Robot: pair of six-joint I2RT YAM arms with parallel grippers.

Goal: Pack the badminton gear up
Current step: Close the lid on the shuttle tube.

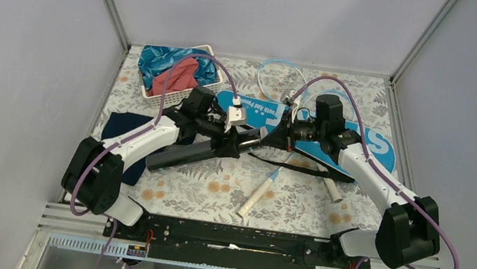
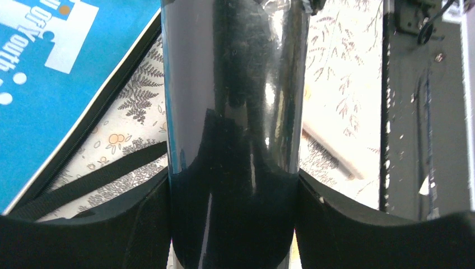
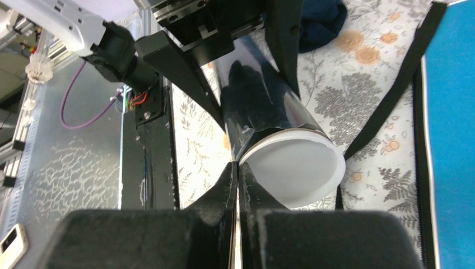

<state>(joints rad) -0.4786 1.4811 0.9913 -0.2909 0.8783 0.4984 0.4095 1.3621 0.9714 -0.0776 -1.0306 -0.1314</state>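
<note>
The long black tube is held up, slanted over the table's middle, and my left gripper is shut on it near its right end; both fingers hug the glossy tube in the left wrist view. A white cap closes that end. My right gripper is shut, its fingertips pressed together against the cap's left rim. The blue bag lies flat behind the arms. One racket's white handle points toward the near edge, a second handle lies to its right, and a light-blue racket head shows at the back.
A white basket with blue and red cloths stands at the back left. A navy cloth lies under the left arm. The bag's black strap trails over the floral tablecloth. Metal rails line the near edge.
</note>
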